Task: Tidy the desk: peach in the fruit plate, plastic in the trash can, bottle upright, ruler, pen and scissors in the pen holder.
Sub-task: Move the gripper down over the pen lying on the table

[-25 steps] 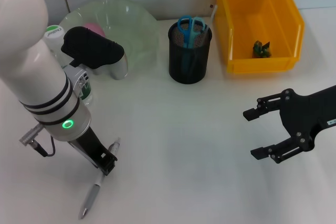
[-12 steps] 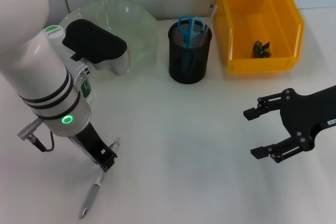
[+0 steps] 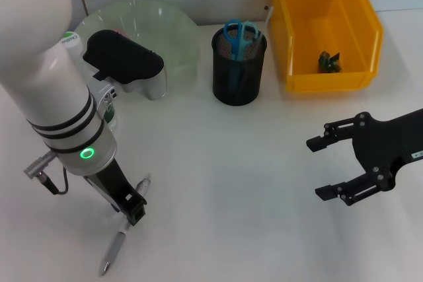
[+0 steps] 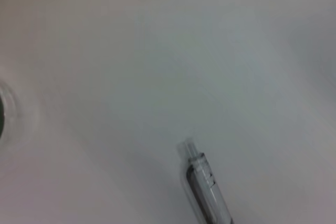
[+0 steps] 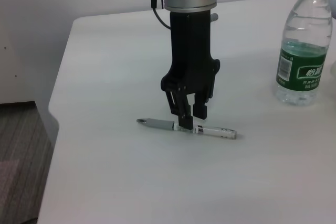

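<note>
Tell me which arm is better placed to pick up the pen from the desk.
Left. The left end effector stands directly over the pen, its fingers straddling the barrel. The right end effector hovers open far across the desk.

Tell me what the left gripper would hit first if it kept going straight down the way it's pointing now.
Most likely the clear-barrelled silver pen lying on the white table. The left gripper points straight down with its fingers straddling the pen's middle, apparently just above the tabletop.
</note>
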Available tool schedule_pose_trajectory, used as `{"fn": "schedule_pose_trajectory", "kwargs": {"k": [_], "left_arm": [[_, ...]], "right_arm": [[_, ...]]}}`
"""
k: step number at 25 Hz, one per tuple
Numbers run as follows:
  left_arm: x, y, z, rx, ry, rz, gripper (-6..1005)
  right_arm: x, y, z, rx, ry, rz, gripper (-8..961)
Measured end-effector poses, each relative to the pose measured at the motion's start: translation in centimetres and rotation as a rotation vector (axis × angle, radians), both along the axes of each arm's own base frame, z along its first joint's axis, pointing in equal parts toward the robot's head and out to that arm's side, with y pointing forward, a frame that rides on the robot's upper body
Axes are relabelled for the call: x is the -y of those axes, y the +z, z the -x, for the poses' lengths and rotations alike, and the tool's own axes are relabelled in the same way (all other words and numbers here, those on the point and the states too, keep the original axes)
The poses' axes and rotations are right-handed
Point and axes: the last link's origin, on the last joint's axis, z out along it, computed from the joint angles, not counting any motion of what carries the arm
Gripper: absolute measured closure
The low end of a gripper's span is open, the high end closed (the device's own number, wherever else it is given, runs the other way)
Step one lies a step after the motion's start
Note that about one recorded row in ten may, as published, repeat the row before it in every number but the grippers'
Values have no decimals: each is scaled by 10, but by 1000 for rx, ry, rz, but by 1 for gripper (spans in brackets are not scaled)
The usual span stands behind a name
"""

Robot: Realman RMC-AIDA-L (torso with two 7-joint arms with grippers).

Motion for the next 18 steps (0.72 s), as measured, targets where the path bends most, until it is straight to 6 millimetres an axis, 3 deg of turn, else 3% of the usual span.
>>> {"fn": "schedule_pose_trajectory", "kwargs": {"k": [5,18], "left_arm": [[-1,-2,4,-17,24,11,665],[0,-4,4,-5,34,13,670]], "right_arm": [[0,-1,0,4,2,0,127],[0,-2,-1,6,2,3,127]]}}
